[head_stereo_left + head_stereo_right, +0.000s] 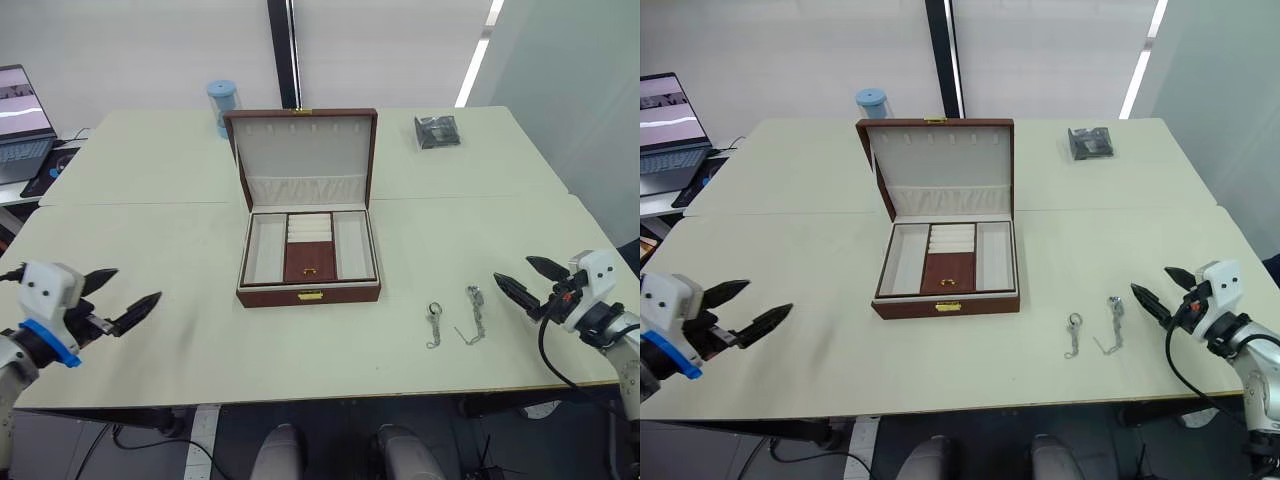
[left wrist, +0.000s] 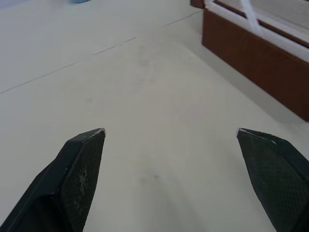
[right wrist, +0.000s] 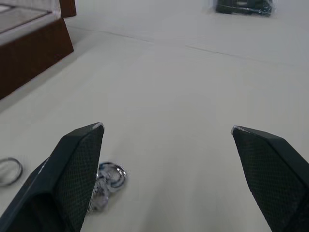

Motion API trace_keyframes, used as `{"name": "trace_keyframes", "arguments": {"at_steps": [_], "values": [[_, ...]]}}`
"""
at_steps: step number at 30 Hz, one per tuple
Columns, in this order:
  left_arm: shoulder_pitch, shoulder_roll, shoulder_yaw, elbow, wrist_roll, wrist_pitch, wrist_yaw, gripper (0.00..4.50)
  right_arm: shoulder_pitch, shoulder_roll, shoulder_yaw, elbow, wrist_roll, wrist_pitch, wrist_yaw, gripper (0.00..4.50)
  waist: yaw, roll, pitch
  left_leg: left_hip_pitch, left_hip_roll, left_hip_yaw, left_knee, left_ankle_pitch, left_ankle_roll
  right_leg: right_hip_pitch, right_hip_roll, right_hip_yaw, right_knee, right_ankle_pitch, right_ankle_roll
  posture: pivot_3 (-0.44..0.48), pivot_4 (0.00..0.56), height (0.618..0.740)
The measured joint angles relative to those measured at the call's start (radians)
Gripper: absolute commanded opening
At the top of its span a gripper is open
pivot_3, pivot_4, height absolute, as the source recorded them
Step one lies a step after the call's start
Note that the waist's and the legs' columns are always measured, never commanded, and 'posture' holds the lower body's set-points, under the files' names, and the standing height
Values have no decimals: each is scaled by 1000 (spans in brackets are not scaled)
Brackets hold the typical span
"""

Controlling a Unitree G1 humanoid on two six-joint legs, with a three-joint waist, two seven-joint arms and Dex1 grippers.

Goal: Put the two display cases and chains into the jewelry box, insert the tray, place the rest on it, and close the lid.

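1. The cream table [image 1: 180,190] carries everything; on it, the jewelry box [image 1: 309,292] stands in the middle, its gold clasp facing the robot
2. The lid [image 1: 303,160] is raised upright at the back of the box; its cream lining shows a gathered pocket and a row of small hooks, so the closing step is judged not yet done
3. The tray [image 1: 308,248] is seen already seated in the box, with cream compartments on either side and a brown middle section bearing a small gold piece
4. Whatever lies beneath the tray is hidden, so it cannot be told what has been stowed there
5. A dark object in clear wrapping [image 1: 437,131] lies on the far right of the table, well apart from the box; it may be the display cases, but this cannot be confirmed
6. The left gripper [image 1: 125,297] is held above bare table left of the box, fingers spread wide and empty
7. The right gripper [image 1: 525,277] is likewise spread wide, holding nothing, just to the right of the chains
8. Two thin silver chains [image 1: 473,314] with small rings lie side by side to the right of the box; placing them is judged to remain
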Motion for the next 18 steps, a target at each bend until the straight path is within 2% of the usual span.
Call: {"name": "trace_keyframes", "arguments": {"at_steps": [11,18], "values": [[5,-55,-278,-232,8,-33,-104,4500,162,141,106,-223,-63,-1,-152,4474,1,-1,-1,0,0,0,0,0,0,0,1,0,0,0,0,0,150,740],[-5,-64,-379,-273,18,-40,-134,4500,234,181,179,-248,-203,6,-296,4474,0,-1,-1,0,0,0,0,0,0,0,1,0,0,0,0,0,150,740]]}}
